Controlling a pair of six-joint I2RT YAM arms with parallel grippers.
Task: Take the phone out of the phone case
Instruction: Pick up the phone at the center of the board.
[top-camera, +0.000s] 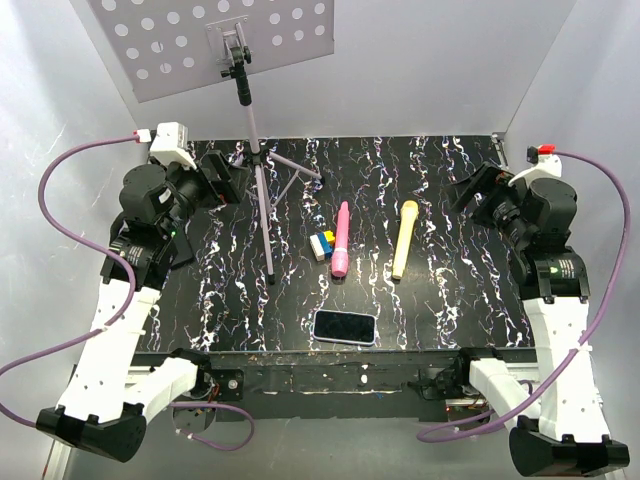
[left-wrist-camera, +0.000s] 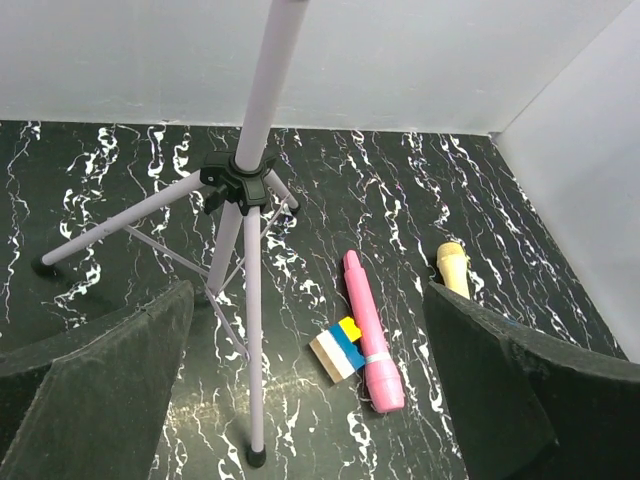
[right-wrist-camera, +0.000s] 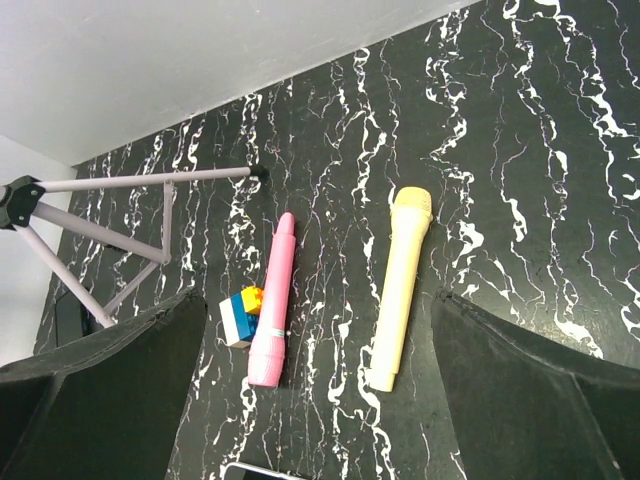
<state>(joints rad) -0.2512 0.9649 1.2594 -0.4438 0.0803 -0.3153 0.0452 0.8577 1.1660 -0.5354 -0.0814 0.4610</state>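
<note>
Left tool (top-camera: 222, 180), right tool (top-camera: 475, 190) spread wide, far from phone (top-camera: 345, 326).

Top view, left arm (top-camera: 125, 310) and right arm (top-camera: 555, 320): white link shells, black joint housings and black base feet are noted at 7 and 5 o'clock. A purple left cable (top-camera: 43, 195) and a purple right cable (top-camera: 627, 225) are looped outboard, and each is terminated in a white, red-tipped block. Wrist views: fingers (left-wrist-camera: 100, 400) of the left gripper (left-wrist-camera: 310, 290) and fingers (right-wrist-camera: 530, 390) of the right gripper (right-wrist-camera: 320, 295) are recorded as broad, matte black and finely grained.
</note>
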